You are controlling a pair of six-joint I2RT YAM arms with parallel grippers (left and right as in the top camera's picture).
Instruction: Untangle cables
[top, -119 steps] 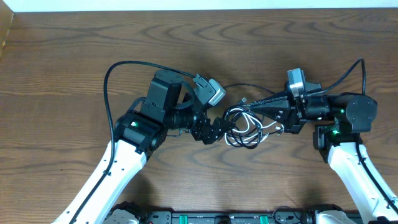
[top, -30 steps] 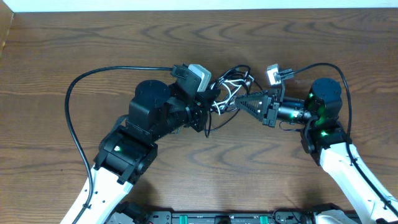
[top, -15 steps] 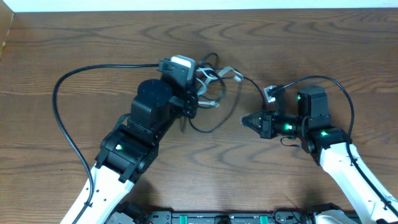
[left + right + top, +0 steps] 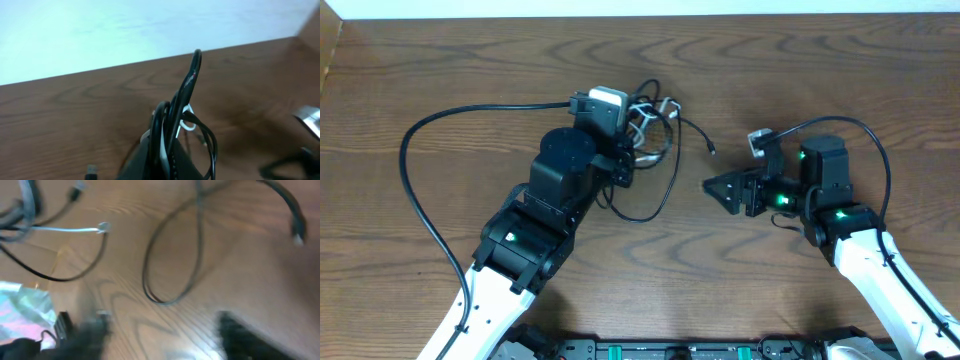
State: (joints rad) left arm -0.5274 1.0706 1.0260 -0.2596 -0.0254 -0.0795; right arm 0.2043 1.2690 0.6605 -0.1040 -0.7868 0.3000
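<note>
The cables [image 4: 648, 112] are a bunch of black and white cords at the tip of my left gripper [image 4: 632, 140], which is shut on them. One black cord trails down in a loose loop [image 4: 660, 195], and another ends in a small plug [image 4: 712, 150]. In the left wrist view the fingers [image 4: 150, 160] pinch the black and white cords [image 4: 185, 95], which rise in a loop. My right gripper [image 4: 717, 187] stands open to the right of the loop, holding nothing. Its blurred view shows the black loop [image 4: 170, 255] and a white cord end [image 4: 75, 229] above the wood.
The left arm's thick black cable [image 4: 415, 170] arcs over the table at the left. The right arm's own cable [image 4: 870, 145] curves above its wrist. A loose plug [image 4: 91, 171] lies beside the left fingers. The table's far edge [image 4: 640, 14] meets a white wall.
My right gripper has opened and let go of the cord. A black loop now hangs in the air between the arms. The left gripper still holds the bunch.
</note>
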